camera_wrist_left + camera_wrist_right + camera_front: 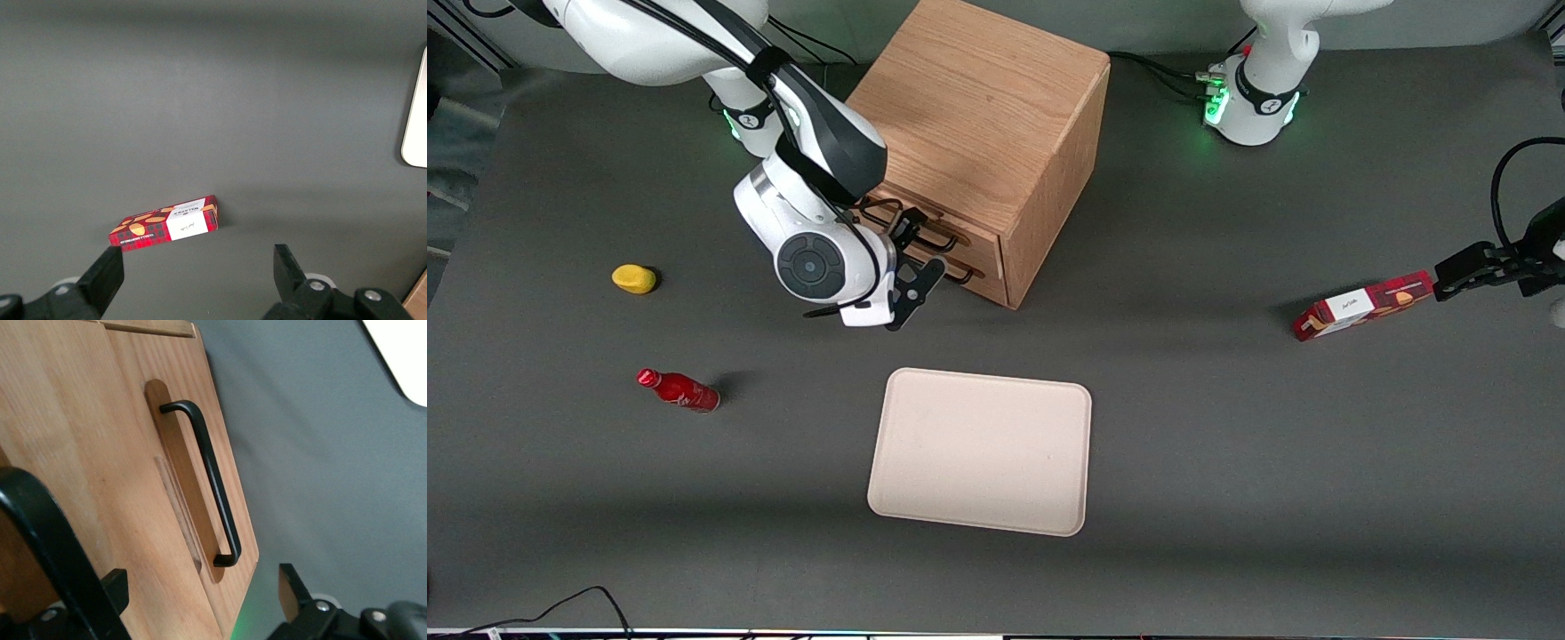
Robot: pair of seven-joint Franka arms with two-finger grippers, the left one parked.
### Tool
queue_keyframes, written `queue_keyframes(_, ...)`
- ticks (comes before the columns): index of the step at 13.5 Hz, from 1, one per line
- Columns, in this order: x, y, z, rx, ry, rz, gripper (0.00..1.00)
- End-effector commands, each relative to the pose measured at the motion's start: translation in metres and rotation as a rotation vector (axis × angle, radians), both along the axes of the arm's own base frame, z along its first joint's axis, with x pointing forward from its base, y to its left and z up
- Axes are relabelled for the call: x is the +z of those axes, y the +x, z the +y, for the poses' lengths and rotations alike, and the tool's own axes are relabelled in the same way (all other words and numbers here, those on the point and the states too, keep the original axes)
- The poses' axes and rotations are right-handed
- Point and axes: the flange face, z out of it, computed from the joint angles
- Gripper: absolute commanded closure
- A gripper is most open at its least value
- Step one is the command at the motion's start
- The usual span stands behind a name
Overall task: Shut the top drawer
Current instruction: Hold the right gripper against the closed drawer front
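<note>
- I read the gripper [911,289] fingers [291,588] as spread apart, gripping nothing, at centre-left of the front view.
- Top drawer [925,233] lies just beside them; cabinet [978,133] at upper centre.
- Tray [982,452] sits below centre.

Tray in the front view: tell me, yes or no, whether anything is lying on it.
No. The beige tray lies bare on the table, nearer the front camera than the hand at the wooden cabinet.

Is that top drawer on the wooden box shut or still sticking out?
Looks nearly shut: the top drawer front sits about level with the lower drawer. The claw, fingers open, hangs right in front of it.
</note>
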Motion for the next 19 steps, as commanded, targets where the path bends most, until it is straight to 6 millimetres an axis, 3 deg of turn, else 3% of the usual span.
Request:
queue_keyframes(1, -0.004, -0.008, 0.003, -0.027, -0.011, 0.003, 0.00)
queue_keyframes(11, -0.005, -0.016, 0.005, -0.010, -0.022, 0.023, 0.00)
queue_keyframes(15, 0.019, -0.003, 0.001, -0.014, -0.021, 0.030, 0.00)
queue_keyframes(19, 0.027, -0.002, 0.000, -0.016, -0.028, 0.038, 0.00)
